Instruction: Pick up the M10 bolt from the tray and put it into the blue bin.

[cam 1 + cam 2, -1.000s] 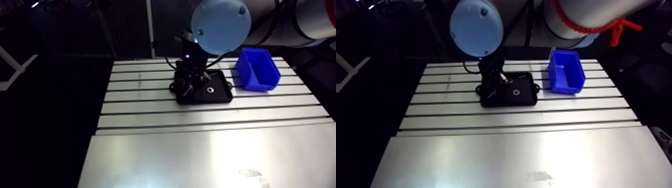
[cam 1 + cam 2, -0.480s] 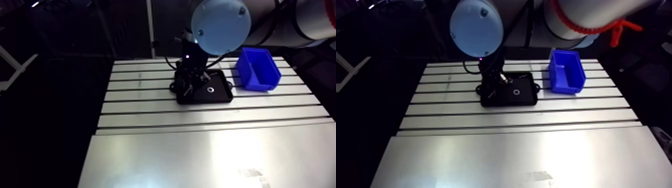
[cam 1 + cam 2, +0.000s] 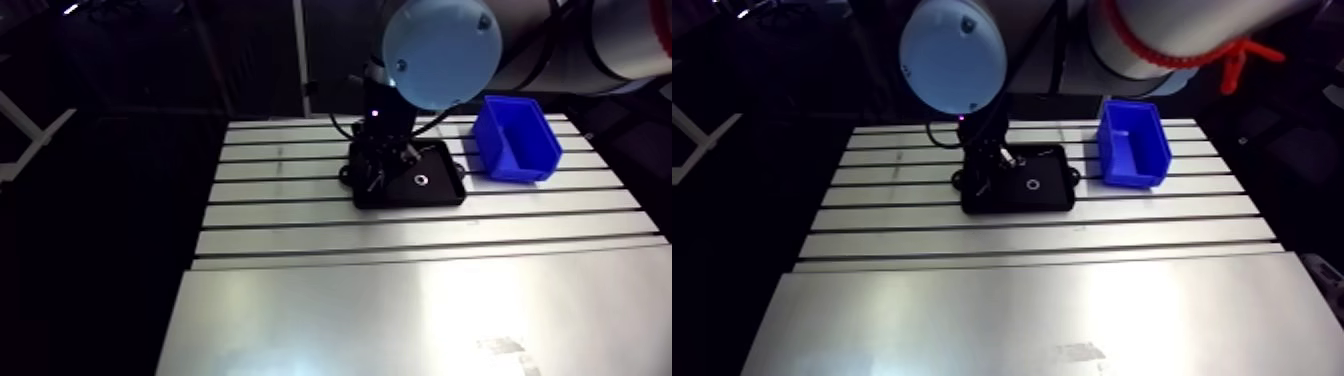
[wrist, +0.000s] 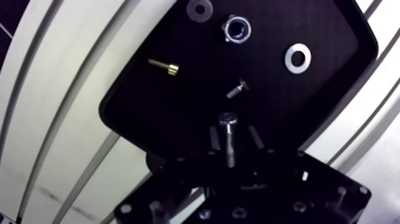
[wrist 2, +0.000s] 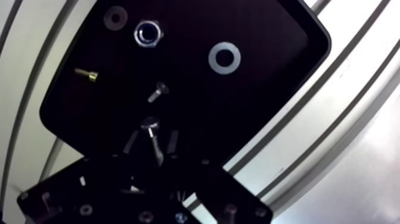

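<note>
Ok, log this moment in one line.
stage: pre-grasp | gripper: open, astride bolt | bolt: lying in tray | bin: beside tray, apart

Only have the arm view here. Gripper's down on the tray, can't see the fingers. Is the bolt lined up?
Observer: Yes. In the wrist view the bolt lies between the fingers, head pointing ahead.
Operator: Clamped?
Observer: No. There's a gap on each side of the bolt; the gripper is open.
Operator: Anything in the way?
Observer: A small screw lies just ahead of the bolt's head, apart from it and outside the fingers.
Operator: I only make out one white ring in there. What else?
Observer: A brass screw, a nut and a dark washer, all farther ahead on the tray.
</note>
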### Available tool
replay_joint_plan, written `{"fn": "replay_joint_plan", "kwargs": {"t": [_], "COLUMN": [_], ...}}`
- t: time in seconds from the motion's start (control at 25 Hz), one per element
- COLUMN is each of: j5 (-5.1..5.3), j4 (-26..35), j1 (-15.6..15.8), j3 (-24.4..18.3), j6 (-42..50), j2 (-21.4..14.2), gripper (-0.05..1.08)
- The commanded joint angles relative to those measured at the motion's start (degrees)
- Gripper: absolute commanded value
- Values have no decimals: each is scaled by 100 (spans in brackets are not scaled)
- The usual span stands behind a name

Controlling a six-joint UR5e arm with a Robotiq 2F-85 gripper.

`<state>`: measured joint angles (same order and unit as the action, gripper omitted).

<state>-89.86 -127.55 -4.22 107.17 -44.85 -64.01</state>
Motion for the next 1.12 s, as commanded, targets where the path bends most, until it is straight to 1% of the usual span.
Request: {"fn": "replay_joint_plan", "kwargs": {"t": [0.04,0.56,1.12], "j5": [0,0,0], "j4": [5,5,5], "j1": [0,9,9], "j3": [10,10,19], "j6": [0,0,0], "j2": [-1,-1,-1], "gripper": [66,69,74]}}
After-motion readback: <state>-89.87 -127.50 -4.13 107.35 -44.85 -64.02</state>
